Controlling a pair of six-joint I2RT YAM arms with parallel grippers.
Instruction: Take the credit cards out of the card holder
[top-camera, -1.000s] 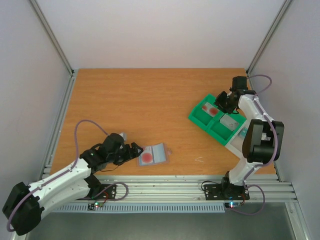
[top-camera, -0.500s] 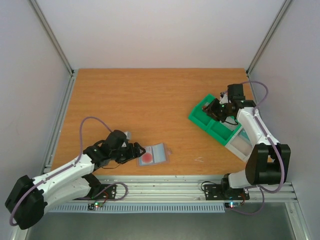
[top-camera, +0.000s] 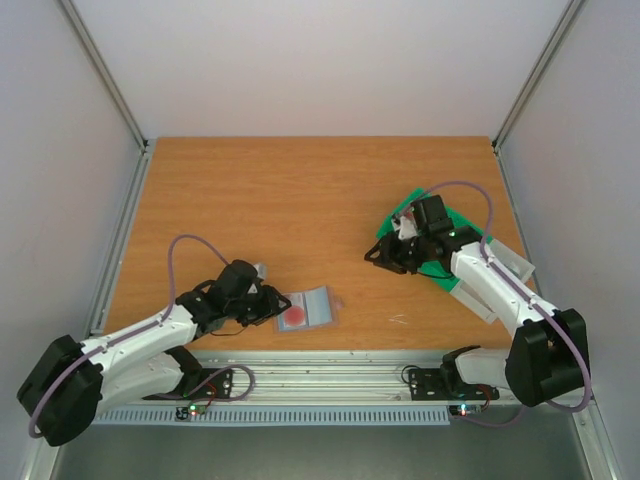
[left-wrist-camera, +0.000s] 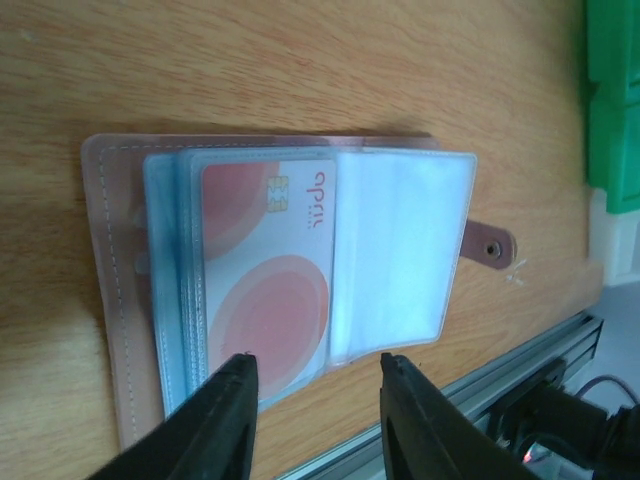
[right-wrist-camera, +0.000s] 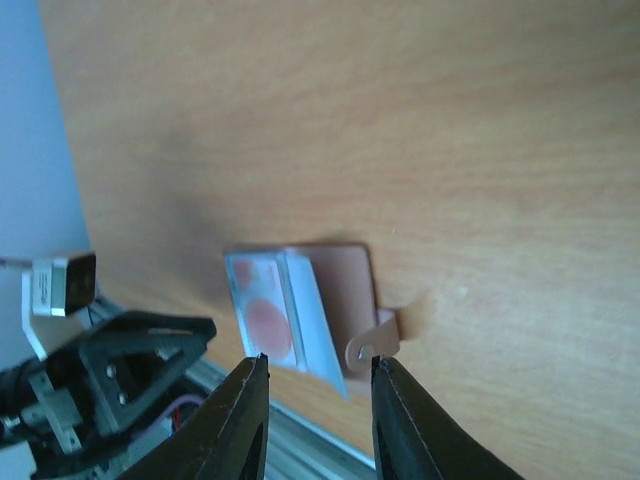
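The card holder (top-camera: 312, 306) lies open on the wooden table near its front edge, with clear blue sleeves on a pinkish cover (left-wrist-camera: 115, 290). One of the credit cards (left-wrist-camera: 270, 265), white with red round marks, shows in the top sleeve; any others are hidden. My left gripper (top-camera: 272, 306) sits at the holder's left end, open, its fingertips (left-wrist-camera: 243, 366) over the sleeves' near edge and gripping nothing. My right gripper (top-camera: 384, 256) hovers to the holder's right, open and empty, looking down on the holder (right-wrist-camera: 300, 300) and its strap tab (right-wrist-camera: 374, 342).
A green compartmented tray (top-camera: 393, 224) stands at the right, partly under my right arm, and its edge (left-wrist-camera: 612, 90) also shows in the left wrist view. The aluminium rail (top-camera: 340, 372) runs along the table's front edge. Grey walls close in the sides.
My right arm has swung from the green tray leftwards and down towards the holder. My left gripper's jaws have narrowed and edged closer to the holder.
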